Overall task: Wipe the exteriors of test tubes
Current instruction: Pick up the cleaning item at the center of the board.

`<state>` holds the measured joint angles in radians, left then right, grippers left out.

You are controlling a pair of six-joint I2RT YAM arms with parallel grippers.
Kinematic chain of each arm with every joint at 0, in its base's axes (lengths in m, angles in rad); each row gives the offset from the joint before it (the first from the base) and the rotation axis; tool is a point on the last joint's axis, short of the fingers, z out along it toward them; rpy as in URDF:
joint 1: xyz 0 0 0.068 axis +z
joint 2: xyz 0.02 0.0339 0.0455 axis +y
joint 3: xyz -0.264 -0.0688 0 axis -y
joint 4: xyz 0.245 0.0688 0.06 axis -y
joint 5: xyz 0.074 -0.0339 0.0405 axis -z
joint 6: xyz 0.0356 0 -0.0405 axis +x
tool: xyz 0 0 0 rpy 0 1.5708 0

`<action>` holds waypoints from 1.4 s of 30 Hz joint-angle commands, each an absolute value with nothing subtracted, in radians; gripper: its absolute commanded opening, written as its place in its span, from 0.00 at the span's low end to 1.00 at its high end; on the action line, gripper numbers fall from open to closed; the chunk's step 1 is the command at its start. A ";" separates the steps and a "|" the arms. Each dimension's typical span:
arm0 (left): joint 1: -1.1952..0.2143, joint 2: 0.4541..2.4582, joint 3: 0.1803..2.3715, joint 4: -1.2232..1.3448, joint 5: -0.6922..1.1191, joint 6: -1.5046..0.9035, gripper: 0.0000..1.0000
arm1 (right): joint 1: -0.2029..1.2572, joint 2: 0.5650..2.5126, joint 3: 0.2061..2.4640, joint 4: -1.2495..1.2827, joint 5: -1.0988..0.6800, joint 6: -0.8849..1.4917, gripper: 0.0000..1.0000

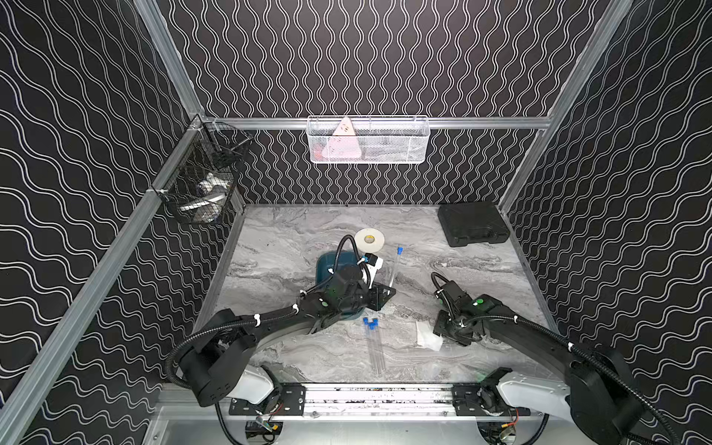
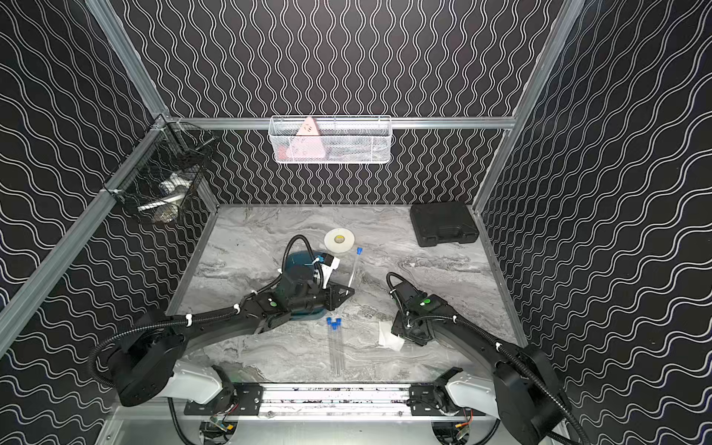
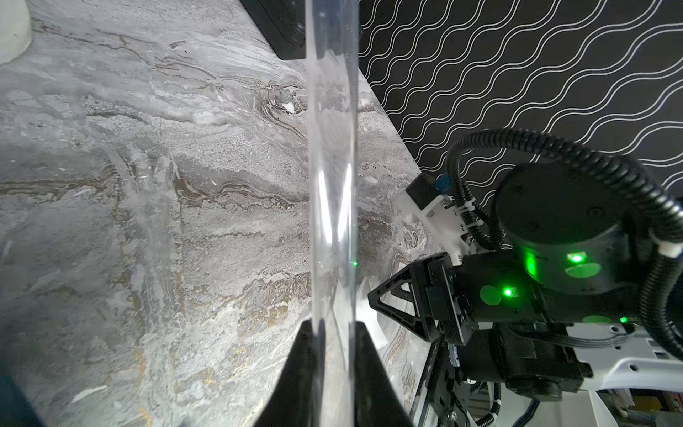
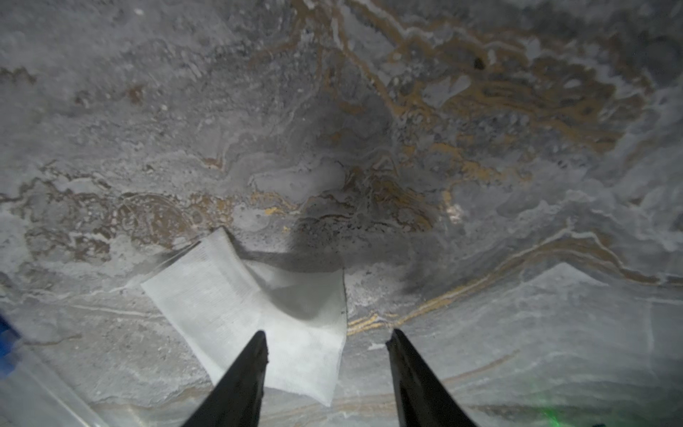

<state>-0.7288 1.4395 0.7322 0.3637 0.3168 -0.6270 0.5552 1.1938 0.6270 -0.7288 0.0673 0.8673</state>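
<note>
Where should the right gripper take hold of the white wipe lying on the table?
Probably at its buckled edge, from straight above: the wipe lies mostly flat, but that edge lifts slightly, and the open right gripper straddles it.

Enclosed on three sides by black wall panels with white wavy lines, edged in silver aluminium rails. Floored with grey marbled tabletop. Hung with white wire-mesh basket at back, black wire basket far left. Furnished with black plastic case far right.
</note>
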 commanded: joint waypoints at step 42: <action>-0.727 1.396 0.704 0.341 0.335 -0.598 0.11 | 0.733 1.498 0.690 -0.648 0.084 0.936 0.11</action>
